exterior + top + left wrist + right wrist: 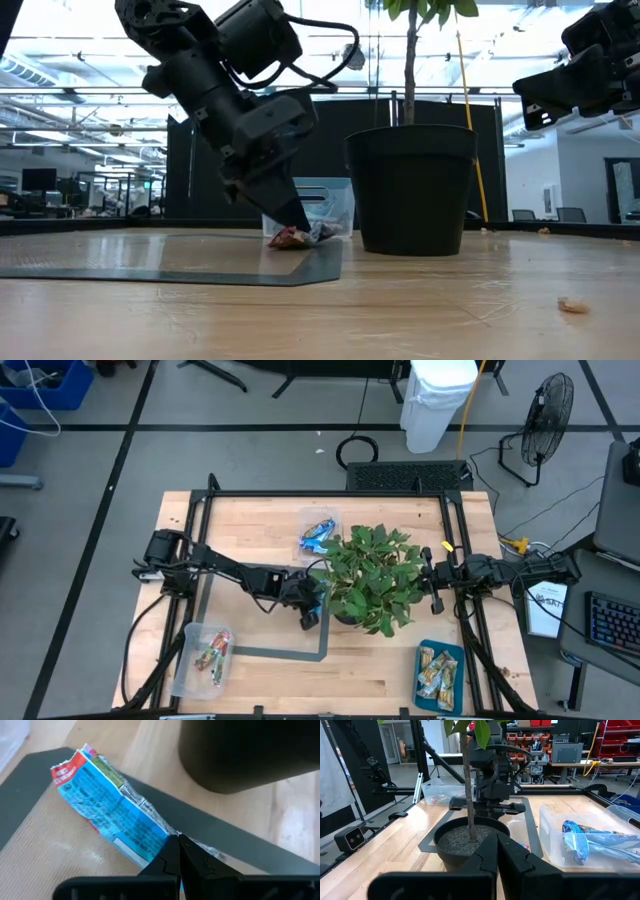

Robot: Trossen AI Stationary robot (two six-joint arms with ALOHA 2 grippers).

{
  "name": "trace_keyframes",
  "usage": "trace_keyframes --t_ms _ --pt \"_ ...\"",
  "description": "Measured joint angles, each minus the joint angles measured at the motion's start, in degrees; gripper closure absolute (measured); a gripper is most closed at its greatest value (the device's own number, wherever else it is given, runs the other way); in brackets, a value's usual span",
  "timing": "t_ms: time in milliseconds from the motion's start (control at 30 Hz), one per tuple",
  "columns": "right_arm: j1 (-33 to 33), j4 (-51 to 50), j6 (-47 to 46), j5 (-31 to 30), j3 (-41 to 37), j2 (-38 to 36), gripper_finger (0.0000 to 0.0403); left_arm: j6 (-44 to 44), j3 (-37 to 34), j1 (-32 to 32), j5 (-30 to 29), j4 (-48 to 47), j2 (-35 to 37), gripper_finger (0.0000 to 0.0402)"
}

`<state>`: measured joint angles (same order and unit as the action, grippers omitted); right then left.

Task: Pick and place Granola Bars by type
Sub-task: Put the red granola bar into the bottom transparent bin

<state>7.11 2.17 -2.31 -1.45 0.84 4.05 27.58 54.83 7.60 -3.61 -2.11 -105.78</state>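
A granola bar (110, 805) lies with its blue printed side up and a red end showing. It rests flat on the grey taped rectangle (262, 653) beside the black plant pot (410, 190). My left gripper (178, 840) slants down onto the bar's near end and is shut there; the low view shows its tip (297, 222) right over the bar (288, 238). My right gripper (497, 850) is shut on nothing, held level at the table's right side (430, 575). My left gripper pinches the bar's crimped silver end seal (172, 836) between its two fingertips. It comes slanting down from the table's left side, across the bar's length. The bar's body lies on the table surface, stretching away from the fingers.
The potted plant (370, 578) stands mid-table, close to the right of my left gripper. A clear tub (318, 536) at the far side holds blue bars. Another clear tub (205, 655) at the near left holds red and green bars. A teal tray (438, 672) at the near right holds green-and-beige bars.
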Motion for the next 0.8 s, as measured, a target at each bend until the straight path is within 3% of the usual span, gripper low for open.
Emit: trace_keyframes --t_ms 233,500,800 --pt "0.0 0.0 0.0 0.0 0.0 0.0 0.0403 8.2 0.2 0.1 -0.2 -8.2 0.3 0.0399" --pt "0.0 0.0 0.0 0.0 0.0 0.0 0.0403 11.5 -0.1 1.6 -0.1 -16.0 3.3 0.0398" --pt "0.0 0.0 0.0 0.0 0.0 0.4 0.0403 28.3 -0.3 4.8 -7.3 -41.8 10.1 0.0398"
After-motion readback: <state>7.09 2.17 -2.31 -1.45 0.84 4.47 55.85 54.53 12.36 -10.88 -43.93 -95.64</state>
